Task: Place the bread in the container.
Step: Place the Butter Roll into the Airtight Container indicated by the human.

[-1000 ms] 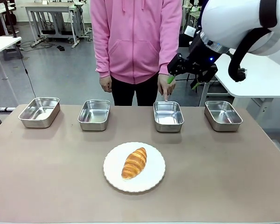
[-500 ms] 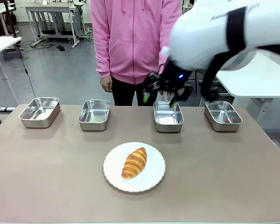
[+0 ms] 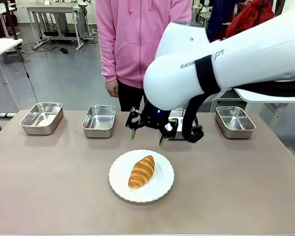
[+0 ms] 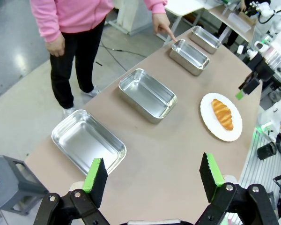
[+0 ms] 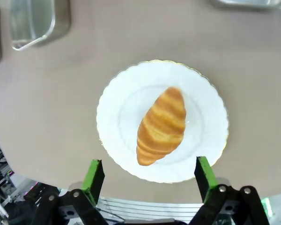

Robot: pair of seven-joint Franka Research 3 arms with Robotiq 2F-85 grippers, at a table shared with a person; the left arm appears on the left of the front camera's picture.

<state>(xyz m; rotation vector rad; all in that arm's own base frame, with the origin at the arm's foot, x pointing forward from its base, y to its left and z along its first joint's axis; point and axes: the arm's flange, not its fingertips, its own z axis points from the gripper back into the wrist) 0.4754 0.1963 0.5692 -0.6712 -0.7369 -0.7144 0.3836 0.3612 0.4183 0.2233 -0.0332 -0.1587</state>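
The bread (image 3: pixel 141 171), a golden ridged loaf, lies on a round white plate (image 3: pixel 119 189) at the table's middle. My right gripper (image 3: pixel 147 137) hangs open just behind and above the plate. In the right wrist view the bread (image 5: pixel 161 125) sits straight ahead of the open right gripper (image 5: pixel 149 176), well clear of its green pads. In the left wrist view a person's hand (image 4: pixel 162 24) points at the container (image 4: pixel 189 56), third steel tray from the left. My left gripper (image 4: pixel 152 176) is open, high over the table's left end, holding nothing.
Three more steel trays stand along the far edge: far left (image 3: pixel 41 118), second (image 3: pixel 99 120) and far right (image 3: pixel 234 121). A person in a pink hoodie (image 3: pixel 137 39) stands behind the table. My right arm (image 3: pixel 226 64) spans the right half.
My right arm has swung left and down from above the right-hand trays to just over the plate, jaws still open. It now covers the pointing hand and third tray in the front view.
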